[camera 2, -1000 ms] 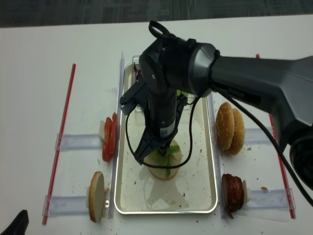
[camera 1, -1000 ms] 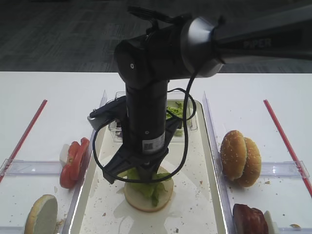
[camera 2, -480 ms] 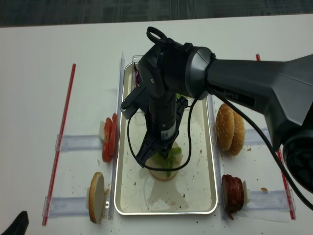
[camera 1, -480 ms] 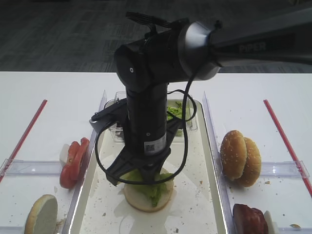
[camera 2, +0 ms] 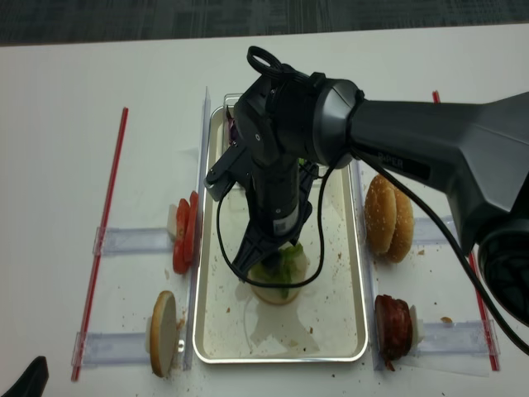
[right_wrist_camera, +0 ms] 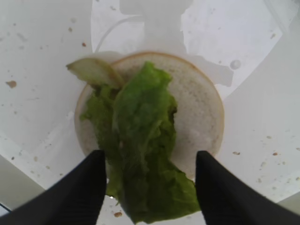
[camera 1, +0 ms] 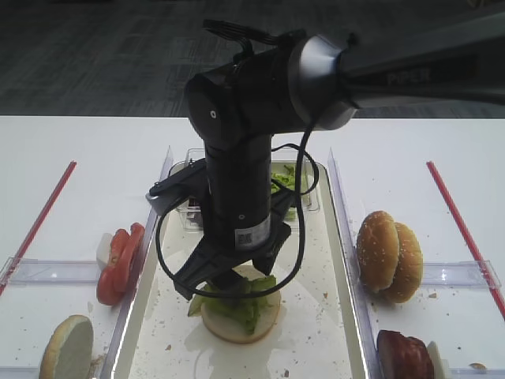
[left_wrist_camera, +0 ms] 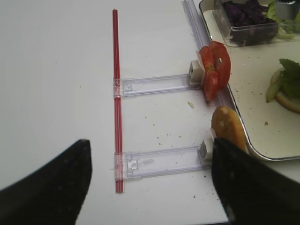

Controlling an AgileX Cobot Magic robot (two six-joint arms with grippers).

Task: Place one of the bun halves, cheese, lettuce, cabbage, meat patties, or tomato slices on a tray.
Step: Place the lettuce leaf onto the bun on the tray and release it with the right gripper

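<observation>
The right gripper (right_wrist_camera: 150, 187), jaws parted and holding nothing, hangs directly above the lettuce (right_wrist_camera: 140, 154), which lies lengthwise between its fingers on a bun half (right_wrist_camera: 197, 108) in the tray (camera 1: 331, 316).

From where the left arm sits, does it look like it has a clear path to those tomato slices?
Probably yes. The tomato slices stand on edge in a holder outside the tray, on the left arm's side, with bare table before them. The right gripper is busy over the tray. The left gripper looks open.
</observation>
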